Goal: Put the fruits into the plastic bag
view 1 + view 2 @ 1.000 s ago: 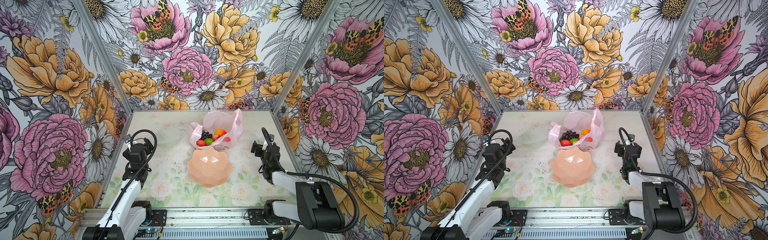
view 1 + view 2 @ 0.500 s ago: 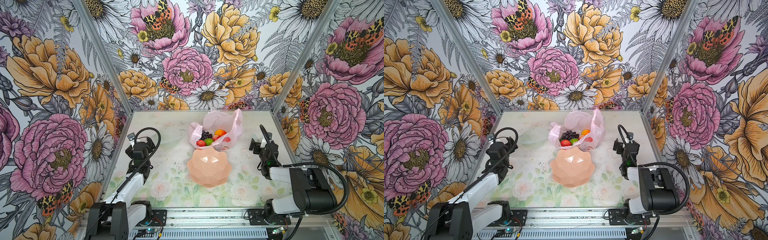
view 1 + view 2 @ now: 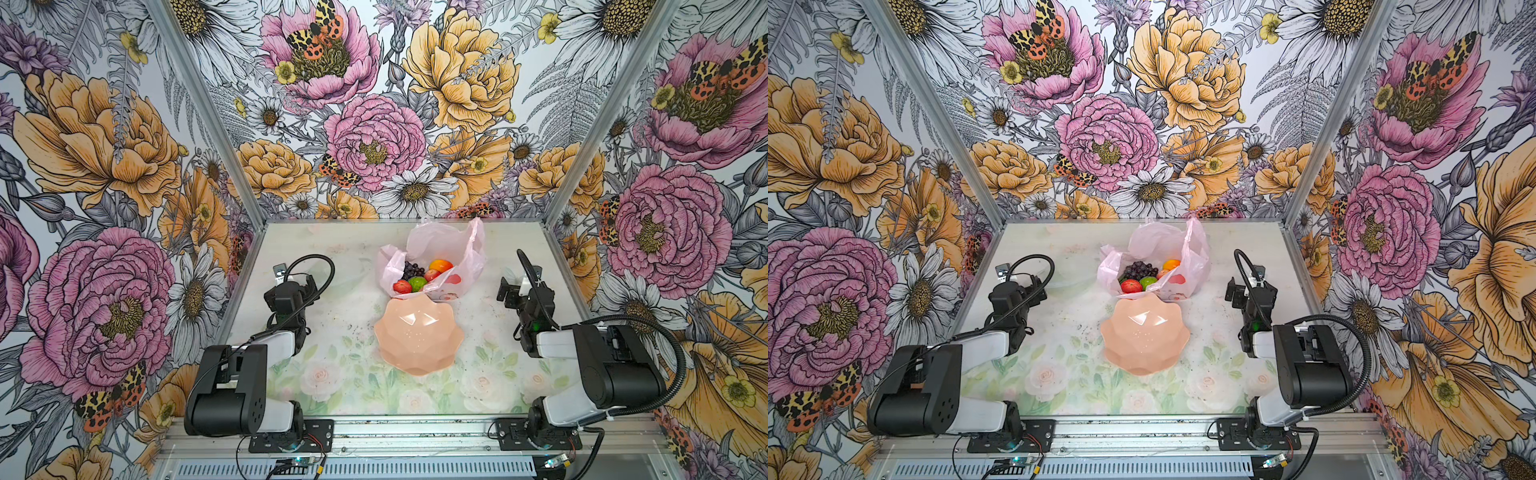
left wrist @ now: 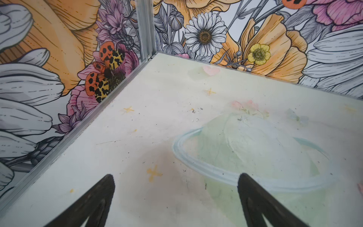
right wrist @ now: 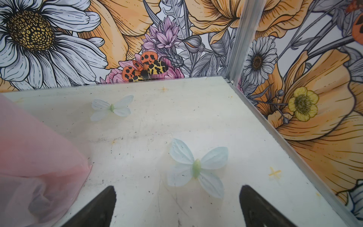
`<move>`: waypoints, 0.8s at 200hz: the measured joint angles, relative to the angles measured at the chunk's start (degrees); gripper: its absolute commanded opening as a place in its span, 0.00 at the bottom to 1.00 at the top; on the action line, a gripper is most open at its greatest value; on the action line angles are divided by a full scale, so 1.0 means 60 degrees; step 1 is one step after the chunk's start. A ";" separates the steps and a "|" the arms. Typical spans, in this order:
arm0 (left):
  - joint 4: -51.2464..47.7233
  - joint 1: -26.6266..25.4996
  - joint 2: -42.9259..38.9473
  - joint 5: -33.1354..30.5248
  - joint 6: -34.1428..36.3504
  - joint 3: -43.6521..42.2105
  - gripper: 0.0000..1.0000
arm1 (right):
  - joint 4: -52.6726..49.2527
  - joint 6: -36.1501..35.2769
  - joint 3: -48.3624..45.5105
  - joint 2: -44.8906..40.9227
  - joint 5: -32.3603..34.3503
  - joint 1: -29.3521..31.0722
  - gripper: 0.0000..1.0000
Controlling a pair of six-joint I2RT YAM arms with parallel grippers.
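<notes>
- My left gripper (image 4: 175,175) has its jaws wide apart, with nothing between them; under it I see only bare table (image 3: 332,374).
- My right gripper (image 5: 176,186) is spread wide as well and carries nothing.
- The bag (image 3: 440,241) lies inward from both grippers and a little ahead of them, in the middle of the far part of the table.
- The right gripper is the nearer one: the bag's pink film (image 5: 29,157) shows at the edge of the right wrist view. The left wrist view does not show the bag at all.
- I see no clear long axis on the bag. Its mouth faces up and toward the arm bases, and its handles stand up on the far side.
- The fruits (image 3: 417,278) are inside the bag: dark grapes (image 3: 411,270), an orange one (image 3: 441,264), a red one (image 3: 402,286) and a green one (image 3: 417,283). There may be others under the film, I cannot tell.
- The bowl (image 3: 417,336) is between the bag and the arm bases and looks empty. Its far rim is just beside the bag's mouth; I cannot tell if they touch.
- I find no fruit on the table, so I judge the task done. If a move comes, it would go from the right gripper inward to the bag.
</notes>
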 measured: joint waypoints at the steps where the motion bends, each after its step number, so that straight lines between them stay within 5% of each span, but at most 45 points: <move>1: 0.0018 0.0004 0.0011 0.0015 0.0004 0.0004 0.99 | 0.0000 0.0000 0.0000 0.0000 0.0000 0.0000 1.00; 78: 0.2455 0.0291 0.1137 0.1745 0.0557 -0.0419 0.99 | 0.0025 0.0000 0.0000 0.0000 0.0004 0.0000 1.00; 160: 0.3155 0.0222 0.1282 0.1960 0.0739 -0.0506 0.99 | 0.0025 0.0000 0.0000 0.0000 0.0011 0.0007 0.99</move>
